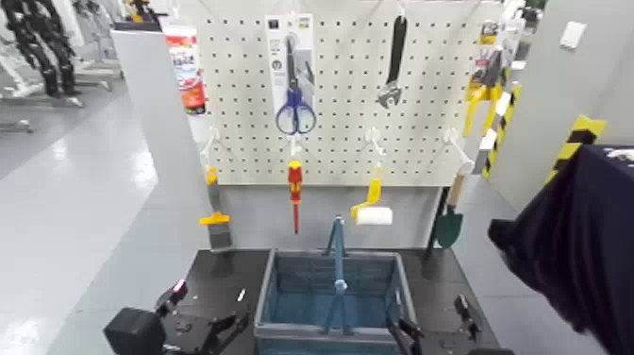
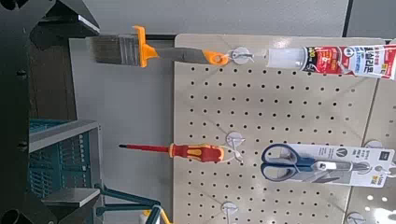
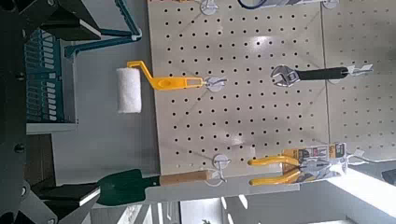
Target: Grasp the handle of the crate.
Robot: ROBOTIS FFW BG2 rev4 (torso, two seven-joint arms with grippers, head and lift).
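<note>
Blue crate [image 1: 266,291] on blk table [image 1: 219,274] btwn L gripper [image 1: 209,305] and R gripper [image 1: 426,312], fingers wide on both, handle [image 1: 340,255] upright over crate, btwn both finger pairs.

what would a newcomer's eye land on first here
Probably the grey-blue plastic crate on the black table, its thin blue handle standing upright over the middle. Next, likely the red-and-yellow screwdriver and blue-handled scissors hanging on the pegboard behind.
</note>
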